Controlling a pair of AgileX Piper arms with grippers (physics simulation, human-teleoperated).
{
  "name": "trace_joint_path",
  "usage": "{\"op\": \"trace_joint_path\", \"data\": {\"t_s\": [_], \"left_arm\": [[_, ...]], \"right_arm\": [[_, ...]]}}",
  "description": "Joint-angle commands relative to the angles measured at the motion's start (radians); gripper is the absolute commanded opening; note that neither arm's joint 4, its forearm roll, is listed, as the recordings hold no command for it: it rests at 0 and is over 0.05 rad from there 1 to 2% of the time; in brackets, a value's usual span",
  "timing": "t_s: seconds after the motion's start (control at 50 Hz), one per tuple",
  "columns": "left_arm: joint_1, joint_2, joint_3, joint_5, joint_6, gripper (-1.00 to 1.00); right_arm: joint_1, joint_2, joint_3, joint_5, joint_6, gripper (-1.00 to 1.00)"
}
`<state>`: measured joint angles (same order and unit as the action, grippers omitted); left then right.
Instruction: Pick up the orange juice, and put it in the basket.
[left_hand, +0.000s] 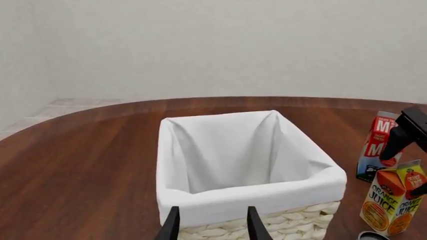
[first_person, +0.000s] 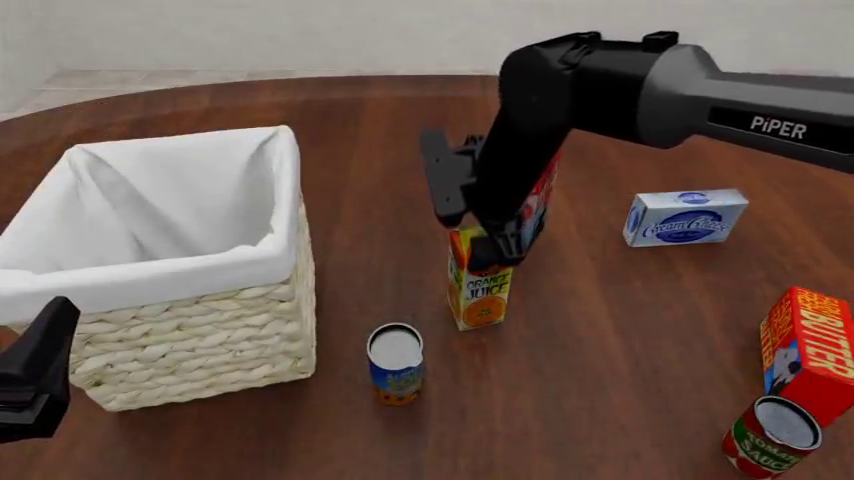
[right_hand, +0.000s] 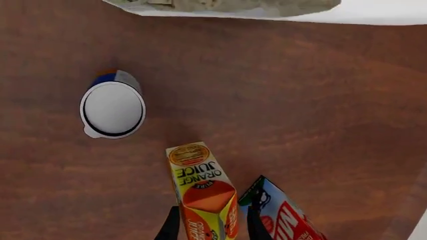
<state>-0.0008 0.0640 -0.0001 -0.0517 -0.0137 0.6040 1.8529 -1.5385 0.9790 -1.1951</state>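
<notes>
The orange juice (first_person: 481, 290) carton stands upright on the table to the right of the basket (first_person: 200, 330). My right gripper (first_person: 489, 252) comes down from above over its gable top. In the right wrist view the two fingers (right_hand: 172, 227) stand open on either side of the orange juice (right_hand: 203, 195), with small gaps showing. The left wrist view looks into the white-lined basket (left_hand: 247, 197), and the orange juice (left_hand: 393, 205) stands past the basket's side. My left gripper (left_hand: 212, 227) is open and empty, hovering at the basket's near wall, low at the left in the front view (first_person: 38, 365).
A red-and-white milk carton (right_hand: 290, 217) stands right behind the juice. A white-topped can (first_person: 395, 362) stands in front of the juice. A blue-and-white box (first_person: 685, 217), a red butter box (first_person: 807, 345) and a tomato can (first_person: 771, 438) sit at the right.
</notes>
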Motion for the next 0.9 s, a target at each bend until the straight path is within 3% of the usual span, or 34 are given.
{"op": "trace_joint_path", "data": {"t_s": [0.02, 0.16, 0.44, 0.7, 0.9], "left_arm": [[-0.001, -0.001, 0.000, 0.001, 0.000, 1.00], [-0.001, 0.000, 0.000, 0.000, 0.000, 1.00], [-0.002, 0.001, 0.000, -0.001, 0.003, 1.00], [-0.001, 0.000, 0.000, 0.000, 0.004, 1.00], [-0.001, 0.000, 0.000, 0.000, 0.005, 1.00]], "right_arm": [[0.004, 0.016, 0.029, -0.025, 0.021, 1.00], [-0.003, 0.024, 0.077, -0.053, 0.032, 1.00], [-0.082, 0.047, 0.079, -0.066, -0.016, 1.00], [-0.091, 0.060, 0.092, -0.090, -0.021, 1.00], [-0.086, 0.053, 0.116, -0.118, -0.055, 1.00]]}}
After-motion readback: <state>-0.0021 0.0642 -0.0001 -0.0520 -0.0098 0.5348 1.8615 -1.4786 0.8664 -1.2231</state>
